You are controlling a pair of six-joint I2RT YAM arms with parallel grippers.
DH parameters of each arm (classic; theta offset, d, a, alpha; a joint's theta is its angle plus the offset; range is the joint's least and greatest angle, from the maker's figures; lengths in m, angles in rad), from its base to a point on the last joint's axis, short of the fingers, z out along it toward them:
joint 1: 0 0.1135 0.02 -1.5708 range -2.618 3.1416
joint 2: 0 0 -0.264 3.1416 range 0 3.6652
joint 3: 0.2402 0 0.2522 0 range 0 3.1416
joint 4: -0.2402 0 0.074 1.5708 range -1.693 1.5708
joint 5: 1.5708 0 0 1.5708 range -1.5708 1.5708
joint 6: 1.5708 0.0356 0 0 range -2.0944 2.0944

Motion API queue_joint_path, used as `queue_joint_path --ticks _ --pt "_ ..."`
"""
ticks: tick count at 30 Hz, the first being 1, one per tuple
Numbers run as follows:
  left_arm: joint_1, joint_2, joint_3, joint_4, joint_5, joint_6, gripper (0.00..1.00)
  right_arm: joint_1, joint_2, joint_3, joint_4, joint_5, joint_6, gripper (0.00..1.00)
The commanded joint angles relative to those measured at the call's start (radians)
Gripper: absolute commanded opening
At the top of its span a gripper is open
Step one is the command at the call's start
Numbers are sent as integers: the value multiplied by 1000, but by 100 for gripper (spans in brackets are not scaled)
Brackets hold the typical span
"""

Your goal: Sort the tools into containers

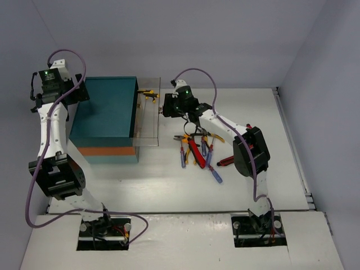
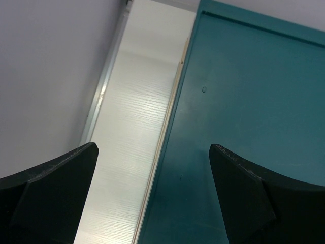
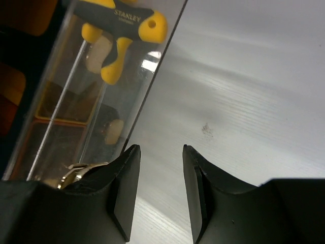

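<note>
Centrally, perhaps eight tools [image 1: 198,151] lie heaped right of one teal chest [image 1: 107,112], whose clear drawer [image 1: 147,121] holds one yellow-and-black tool [image 1: 148,94]; left gripper [image 2: 153,150] gapes wide over the chest, right gripper [image 3: 161,152] narrowly parted, empty, beside that drawer.

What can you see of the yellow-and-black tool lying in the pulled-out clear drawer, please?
The yellow-and-black tool shows two curved grips, black with yellow ends, rubbery-looking, one printed STANLEY. It lies flat at the far end of the clear drawer, which is pulled out of the teal chest. Its working head is not clearly visible. It seems to rest on the drawer floor alone; nothing grips it.
</note>
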Motion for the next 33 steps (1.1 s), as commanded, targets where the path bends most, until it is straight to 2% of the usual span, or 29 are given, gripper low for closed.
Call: queue_joint_path --ticks 1,19,26,33 --pt "-18 -17 14 32 55 -5 89 41 12 105 69 -17 27 37" --pt "-106 -18 -8 29 63 -28 89 166 153 323 67 85 142 40" --pt "-128 -22 -8 29 63 -32 89 217 150 332 62 167 143 42" --pt "-141 -28 -1 29 61 -40 89 249 120 304 59 186 113 43"
